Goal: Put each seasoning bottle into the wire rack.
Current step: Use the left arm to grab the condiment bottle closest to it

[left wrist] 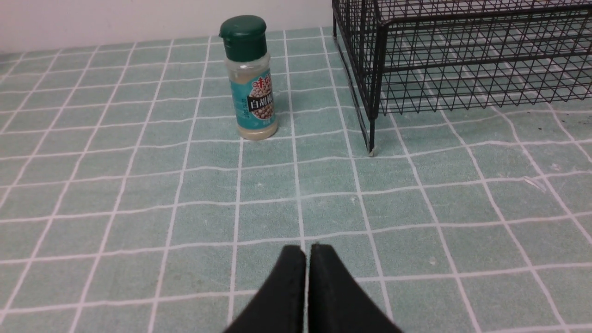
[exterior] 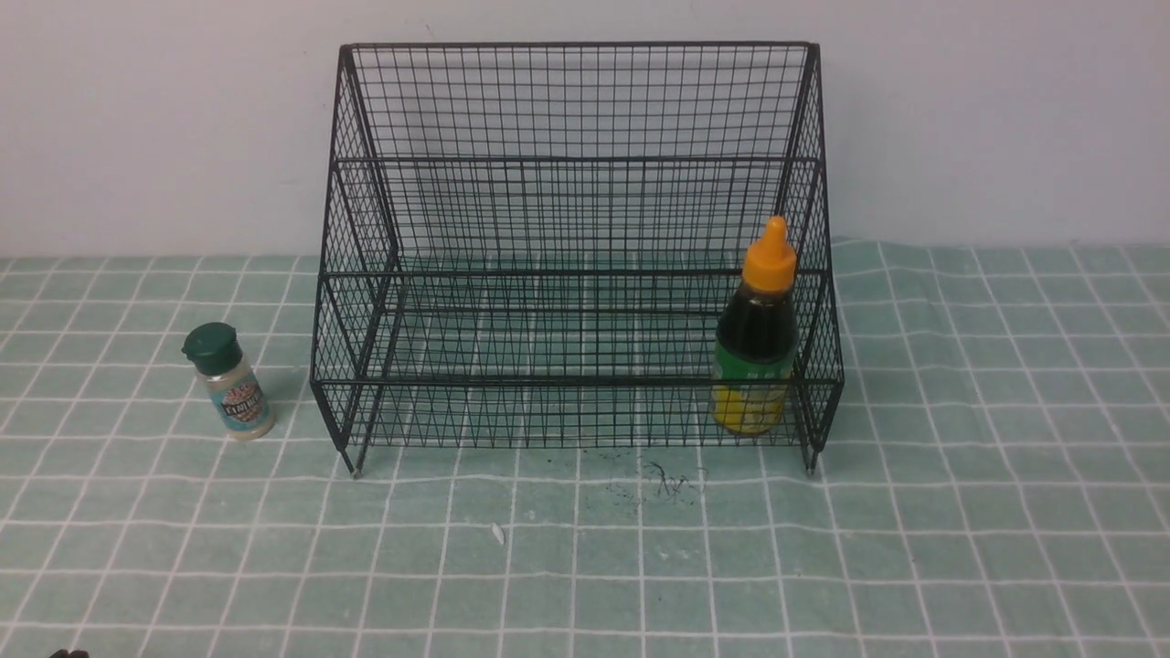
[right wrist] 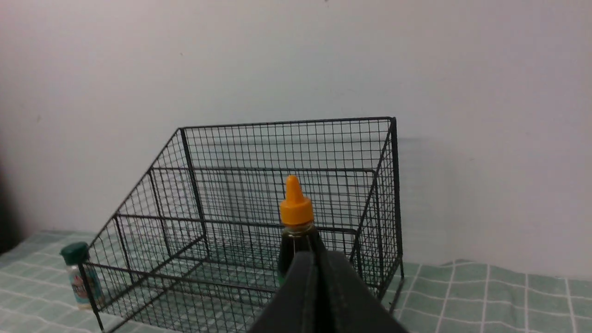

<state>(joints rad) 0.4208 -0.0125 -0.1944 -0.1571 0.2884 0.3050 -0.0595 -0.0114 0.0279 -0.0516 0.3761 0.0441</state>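
Soft, even, shadow-light illumination; slightly hazy, low-contrast pictures throughout.

You'll see the wire rack [exterior: 576, 110] standing square on its short legs, a black mesh stepped shelf with a tall back, a raised rear tier and a lower front tier. The dark-sauce bottle [exterior: 757, 338] stands upright in that lower front tier, at the rack's right end, close to the side wall; its orange nozzle cap rises above the front rail and its green-yellow label faces you through the mesh. The small clear shaker [exterior: 230, 382], with its dark green cap and teal label, stands upright outside the rack on the checked cloth [exterior: 914, 548], near the rack's left front leg but apart from it.
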